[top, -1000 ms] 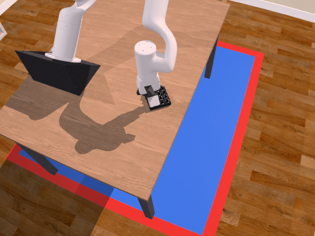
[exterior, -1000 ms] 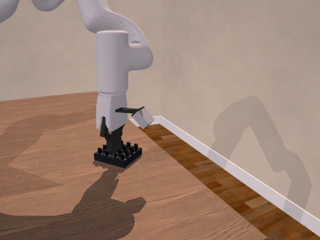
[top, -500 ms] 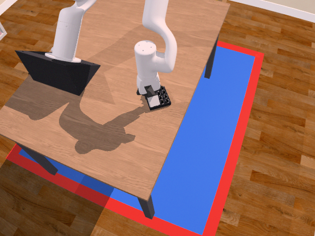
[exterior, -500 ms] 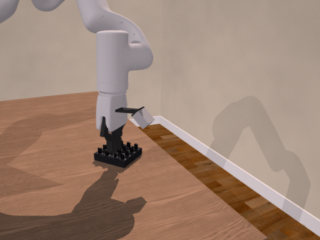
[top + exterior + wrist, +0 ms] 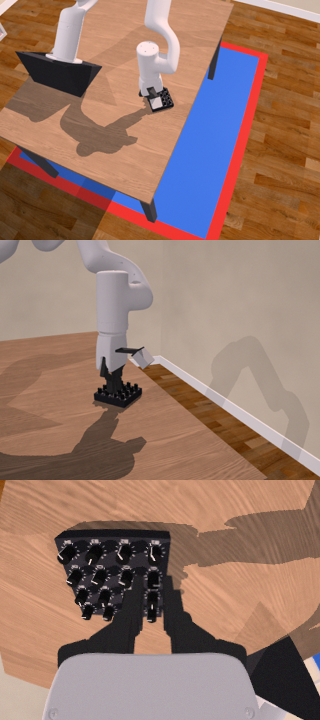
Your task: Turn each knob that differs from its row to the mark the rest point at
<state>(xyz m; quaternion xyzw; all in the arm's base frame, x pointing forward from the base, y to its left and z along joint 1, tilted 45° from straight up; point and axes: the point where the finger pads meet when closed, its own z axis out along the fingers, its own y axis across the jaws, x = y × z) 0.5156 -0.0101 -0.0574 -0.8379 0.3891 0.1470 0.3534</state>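
A blue floor mat (image 5: pixel 206 144) with a red border is laid on the wood-plank floor (image 5: pixel 289 108) (image 5: pixel 206 415). A white baseboard (image 5: pixel 289 12) (image 5: pixel 219 405) is fitted along the beige wall (image 5: pixel 245 304).

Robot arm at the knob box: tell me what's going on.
The arm has its gripper down at the knob box, fingers partly open around the column of knobs at one side edge. The box stands on the table. Whether a knob is gripped, I can't tell.

Printed names on the knob box (image 5: pixel 162 109) (image 5: pixel 109 402) (image 5: pixel 112 534) too small to read, two knobs behind the jaws (image 5: pixel 147 99) (image 5: pixel 113 392).
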